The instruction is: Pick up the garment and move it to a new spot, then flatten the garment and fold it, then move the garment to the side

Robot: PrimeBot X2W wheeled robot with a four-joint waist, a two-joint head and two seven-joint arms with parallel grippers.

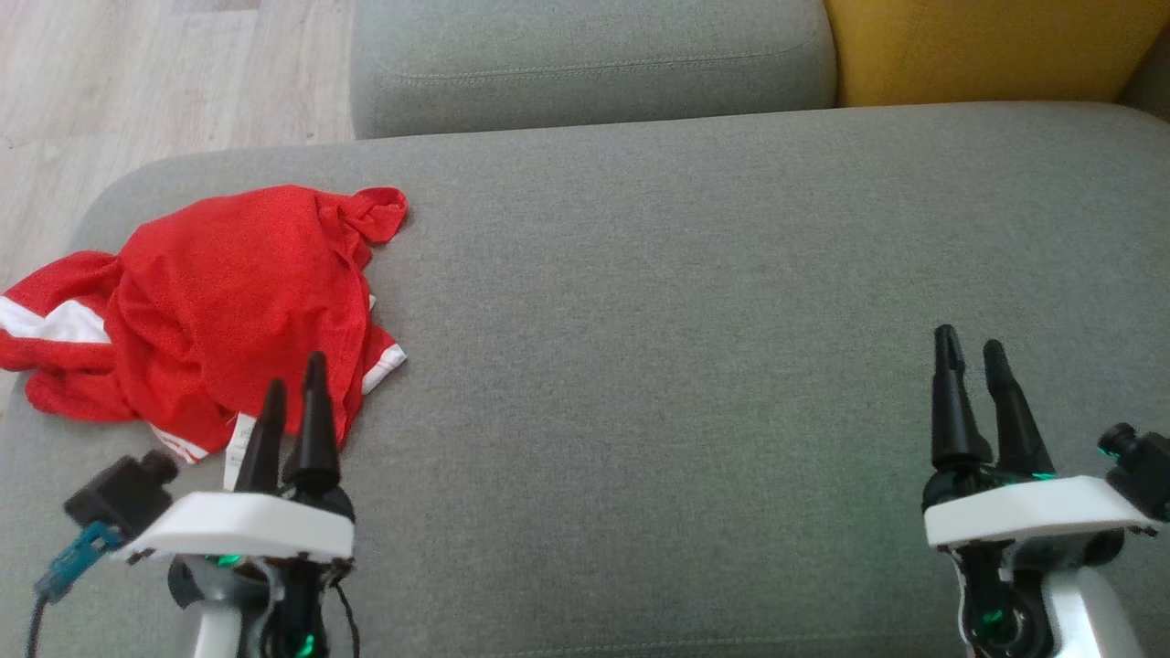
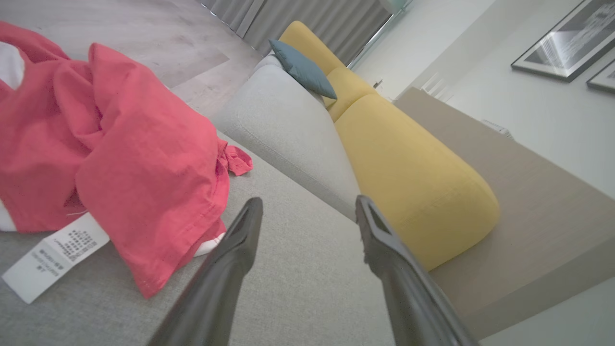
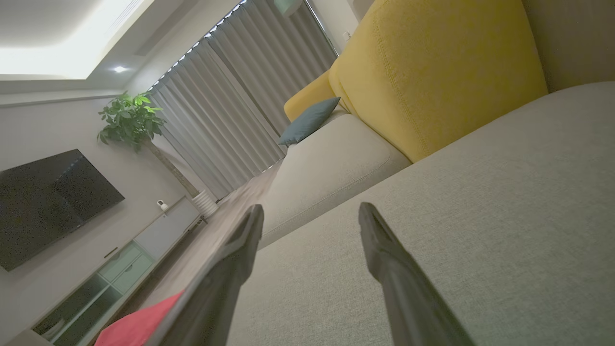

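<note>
The grey seat (image 1: 695, 274) takes up most of the head view, bare across its middle and right. Beyond its far edge stand a grey cushion (image 1: 594, 64) and, to the right of that, a yellow cushion (image 1: 987, 46). Pale wood floor (image 1: 137, 82) shows at the far left.

The garment (image 1: 219, 302) lies on the left end of the seat, close to the left edge. It is red with white trim, bunched and folded over itself in a heap. Crumpled like this, it may be a shirt or shorts; I cannot tell which.

The left gripper (image 1: 294, 375) is at the near left, its fingers parted and holding nothing. From the head view its tips overlap the garment's near edge. The left wrist view shows both fingers over bare seat, just beside the cloth's right side and not gripping it. The right gripper (image 1: 971, 340) is at the near right, well apart from the garment, its fingers also spread and empty over bare seat.

A white label (image 2: 53, 257) sticks out from under the garment's near edge and lies flat on the seat.

By the look of it, nothing of the task is done. The garment has not been lifted, and the move to a new spot, the flattening, the fold and the shift to the side all remain. The left gripper is placed to take the first hold.
</note>
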